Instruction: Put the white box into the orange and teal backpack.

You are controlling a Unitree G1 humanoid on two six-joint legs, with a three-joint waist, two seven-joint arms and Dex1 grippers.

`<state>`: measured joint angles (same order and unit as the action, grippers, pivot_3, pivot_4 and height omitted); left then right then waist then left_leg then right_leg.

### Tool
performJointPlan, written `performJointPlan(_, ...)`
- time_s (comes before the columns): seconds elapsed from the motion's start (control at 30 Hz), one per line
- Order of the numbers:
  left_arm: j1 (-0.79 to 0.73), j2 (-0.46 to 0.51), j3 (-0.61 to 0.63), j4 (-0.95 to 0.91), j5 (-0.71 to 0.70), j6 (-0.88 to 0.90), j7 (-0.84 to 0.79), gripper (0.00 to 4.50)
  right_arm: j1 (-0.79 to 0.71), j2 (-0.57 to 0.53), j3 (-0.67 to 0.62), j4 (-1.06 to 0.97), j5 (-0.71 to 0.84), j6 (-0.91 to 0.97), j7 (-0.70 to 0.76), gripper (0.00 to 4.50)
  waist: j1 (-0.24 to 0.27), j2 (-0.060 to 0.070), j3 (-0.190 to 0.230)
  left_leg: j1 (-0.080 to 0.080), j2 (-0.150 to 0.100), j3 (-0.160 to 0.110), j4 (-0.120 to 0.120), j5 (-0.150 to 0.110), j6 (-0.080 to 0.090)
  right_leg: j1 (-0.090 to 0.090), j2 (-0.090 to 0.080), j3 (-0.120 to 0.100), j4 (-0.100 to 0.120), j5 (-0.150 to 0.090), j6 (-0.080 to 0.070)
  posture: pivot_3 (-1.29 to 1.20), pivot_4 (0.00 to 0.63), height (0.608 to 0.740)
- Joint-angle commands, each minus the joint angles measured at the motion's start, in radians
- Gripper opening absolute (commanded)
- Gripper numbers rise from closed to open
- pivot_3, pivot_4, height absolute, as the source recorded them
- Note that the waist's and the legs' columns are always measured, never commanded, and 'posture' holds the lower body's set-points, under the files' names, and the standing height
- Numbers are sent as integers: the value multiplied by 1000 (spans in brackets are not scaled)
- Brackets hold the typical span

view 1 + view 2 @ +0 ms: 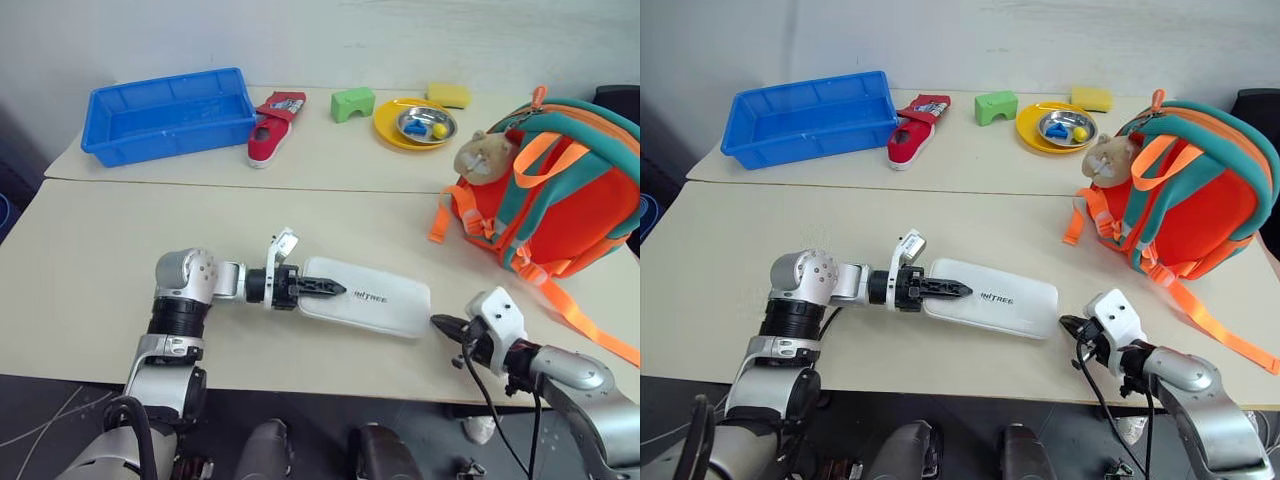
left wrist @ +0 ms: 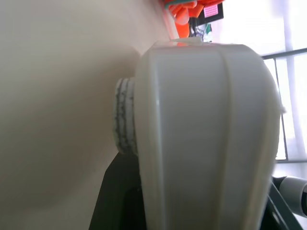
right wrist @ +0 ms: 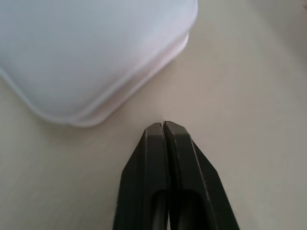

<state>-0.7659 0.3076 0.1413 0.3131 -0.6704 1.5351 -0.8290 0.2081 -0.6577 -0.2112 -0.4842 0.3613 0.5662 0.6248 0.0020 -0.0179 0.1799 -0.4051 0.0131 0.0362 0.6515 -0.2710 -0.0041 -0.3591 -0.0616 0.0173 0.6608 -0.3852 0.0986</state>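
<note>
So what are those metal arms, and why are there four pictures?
They belong to a robot. Two pictures come from cameras on its head, looking down at the beige table. The other two come from cameras on its wrists. The left gripper has its black fingers around one end of the flat white box. The right gripper is shut, just off the box's other end, holding nothing. The orange and teal backpack stands nearby. Farther back lie a blue plastic bin, a red shoe and a yellow plate.

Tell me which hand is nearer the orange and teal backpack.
Right. The right hand sits at the white box's end on the backpack's side; the left hand is on the box's far end.
</note>
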Motion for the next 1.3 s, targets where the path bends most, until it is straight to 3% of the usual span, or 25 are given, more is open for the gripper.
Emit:
performJointPlan(0.03, -14, 53, 131, -65, -89, 7, -22, 1171, 39, 20, -190, -82, 96, 47, -32, 1241, -2, 0, 0, 0, 0, 0, 0, 0, 0, 0, 0, 0, 0, 0, 0, 0, 150, 740)
performJointPlan(0.2, -29, 148, 224, -65, -112, -23, -11, 1171, -54, 35, -449, -55, 303, 188, -123, 3012, -9, 0, 0, 2, 0, 0, -2, 1, -1, 1, 0, 0, 1, 0, 0, 0, 150, 740)
performJointPlan(0.33, -48, 190, 264, -75, -132, -48, -8, 1171, -238, 27, -463, 33, 387, 265, -198, 4387, -7, 0, 0, 2, 1, 0, -3, 1, -2, 0, 0, 0, 1, 0, 0, 0, 150, 740)
performJointPlan(0.53, -81, 211, 266, -43, -105, -125, 35, 1171, -536, 44, -294, 218, 326, 252, -267, 4471, -8, 0, 0, 1, 1, 1, -3, 1, -1, -2, 0, 0, 0, 0, 0, 0, 150, 740)
performJointPlan(0.67, -77, 225, 263, -45, -110, -156, 51, 1171, -753, 117, -241, 383, 337, 221, -286, 4471, -15, 0, 0, 0, 1, 1, -3, 1, -1, -3, 0, 1, 1, 0, 0, 0, 150, 740)
performJointPlan(0.93, -76, 249, 315, -65, -142, -193, 66, 1171, -783, 121, -167, 410, 306, 167, -210, 1783, -30, 0, 0, -16, 1, 1, 1, 1, -1, -18, 0, 0, 8, 0, 0, 0, 150, 740)
performJointPlan(1.1, -92, 257, 325, -45, -144, -230, 69, 1171, -776, 105, -165, 356, 355, 193, -155, 82, -31, 0, 0, -16, 1, 1, 3, 2, 0, -18, 0, 0, 11, 0, 0, 0, 150, 740)
performJointPlan(1.3, -157, 275, 290, 22, -127, -316, 38, 1171, -712, 14, -151, 131, 571, 351, 4, 14, -29, 0, 1, -16, 1, 1, 2, 2, 0, -18, 0, 0, 11, 0, 0, 0, 150, 740)
